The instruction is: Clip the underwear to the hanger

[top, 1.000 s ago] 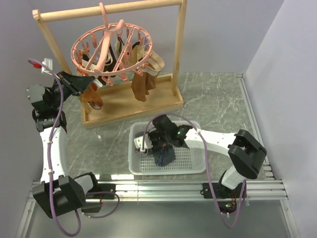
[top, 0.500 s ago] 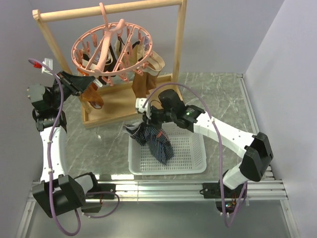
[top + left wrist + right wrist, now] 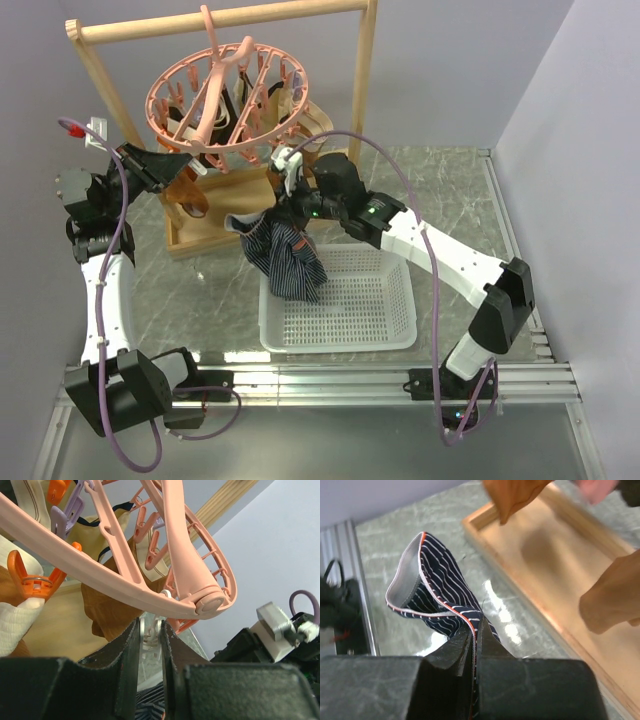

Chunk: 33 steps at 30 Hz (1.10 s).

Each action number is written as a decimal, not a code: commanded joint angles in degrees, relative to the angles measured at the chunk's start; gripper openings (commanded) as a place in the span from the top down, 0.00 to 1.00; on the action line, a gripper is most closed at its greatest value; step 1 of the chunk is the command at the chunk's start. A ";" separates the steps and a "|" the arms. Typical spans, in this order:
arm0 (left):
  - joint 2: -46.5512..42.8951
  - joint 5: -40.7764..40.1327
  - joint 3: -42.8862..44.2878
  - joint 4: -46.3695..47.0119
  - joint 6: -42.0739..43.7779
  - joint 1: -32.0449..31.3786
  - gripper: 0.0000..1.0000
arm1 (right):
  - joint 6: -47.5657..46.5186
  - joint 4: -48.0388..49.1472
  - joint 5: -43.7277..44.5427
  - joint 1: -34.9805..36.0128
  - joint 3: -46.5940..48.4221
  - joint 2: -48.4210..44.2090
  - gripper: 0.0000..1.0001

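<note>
The pink ring hanger (image 3: 225, 95) hangs from the wooden rack. My left gripper (image 3: 172, 166) is at its lower left rim. In the left wrist view this gripper (image 3: 150, 636) is shut on a small pale clip (image 3: 151, 629) under the pink ring (image 3: 125, 582). My right gripper (image 3: 287, 212) is shut on the navy striped underwear (image 3: 285, 262), which hangs below it, over the basket's far left corner and below the hanger's front edge. In the right wrist view the gripper (image 3: 476, 639) pinches the red-edged waistband of the underwear (image 3: 437, 605).
The white basket (image 3: 395, 320) stands near the table's front. The wooden rack (image 3: 360, 100) has a base tray (image 3: 250, 215), also in the right wrist view (image 3: 555, 575). Brown garments (image 3: 186, 198) and tan ones (image 3: 312, 125) hang from the hanger.
My right gripper has lifted the underwear out of the basket and carried it up and to the left, toward the hanger. The left arm has not moved.
</note>
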 commanded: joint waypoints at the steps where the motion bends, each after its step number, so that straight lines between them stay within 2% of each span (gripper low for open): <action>1: -0.05 1.54 2.17 1.20 -0.55 -0.01 1.00 | 4.73 3.48 5.25 0.79 5.86 1.55 1.00; 13: 0.74 2.16 1.56 2.16 -1.16 -0.01 1.00 | 11.24 1.10 13.34 1.67 16.59 8.23 1.00; 33: 1.53 2.60 1.64 2.43 -1.25 -0.10 1.00 | 14.75 1.98 12.73 2.02 21.87 11.75 1.00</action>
